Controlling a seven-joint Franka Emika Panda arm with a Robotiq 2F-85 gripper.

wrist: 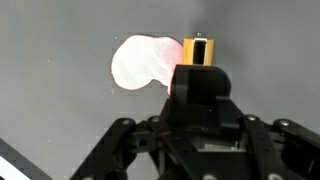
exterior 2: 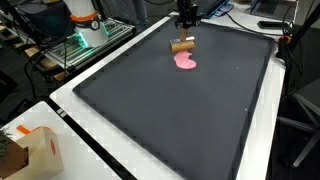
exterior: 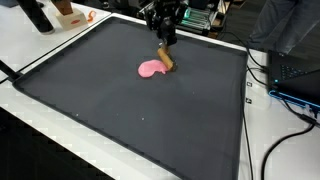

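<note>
A flat pink blob (exterior: 151, 68) (exterior 2: 186, 61) (wrist: 140, 62) lies on the black mat (exterior: 120, 110) (exterior 2: 170, 110), towards its far side. A small tan roller (exterior: 167, 62) (exterior 2: 182, 45) (wrist: 198, 50) sits against the blob's edge. My gripper (exterior: 165, 45) (exterior 2: 186, 26) (wrist: 200, 68) holds the roller by its handle. In the wrist view its fingers are closed on the handle, and the roller shows just past their tips.
White table margins (exterior: 285, 140) frame the mat. Cables and a dark device (exterior: 295, 80) lie beside it. A cardboard box (exterior 2: 35, 150) and a rack with green-lit electronics (exterior 2: 80, 40) stand off the mat in an exterior view.
</note>
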